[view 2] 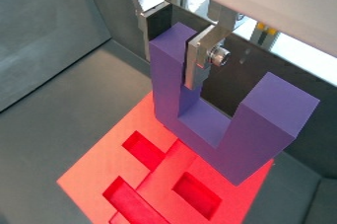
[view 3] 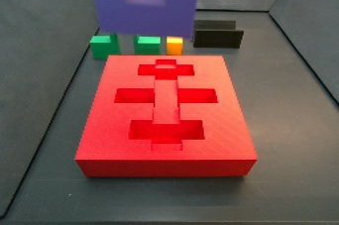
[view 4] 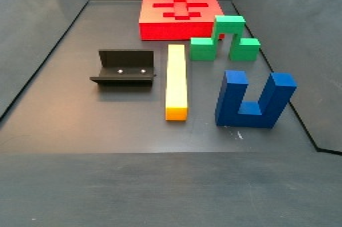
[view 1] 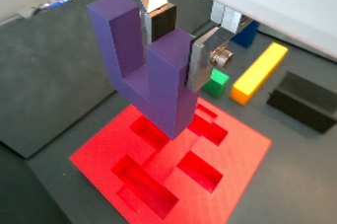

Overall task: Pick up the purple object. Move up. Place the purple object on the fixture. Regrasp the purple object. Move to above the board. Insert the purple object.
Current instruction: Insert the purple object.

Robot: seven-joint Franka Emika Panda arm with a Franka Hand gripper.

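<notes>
In a wrist view the hand [view 1: 180,37] hangs above the red board [view 1: 231,184], its silver fingers [view 1: 202,58] pinching one prong of the purple object [view 1: 145,60], which is held with its joining base pointing down toward the board's brighter recessed slots. Beyond the board in this view lie a yellow bar [view 1: 259,72], a green block [view 1: 218,80] just beside it, and the black fixture [view 1: 304,101] farther out on the dark floor. In the other wrist view the hand [view 2: 184,45] again grips one prong of the purple object [view 2: 250,129] between a finger [view 2: 202,55] on its inner face and another on its outer face, while the free prong stands clear; the board [view 2: 99,164] lies below, with cross-shaped slots showing. In a side view the purple object [view 3: 119,1] hangs in the air above the far end of the board [view 3: 166,145]; the hand itself is not clearly seen here. Behind the board sit the green block [view 3: 102,46], the end of the yellow bar [view 3: 173,44] and the fixture [view 3: 219,35]. In the other side view the board [view 4: 160,21] is at the far end of the floor, the green block [view 4: 230,33] touching or nearly touching its near edge, the yellow bar [view 4: 177,79] lying lengthwise, the fixture [view 4: 127,69] just beside it, and a blue two-pronged block [view 4: 254,99] standing upright on the bar's other side; neither the hand nor the purple object shows.
</notes>
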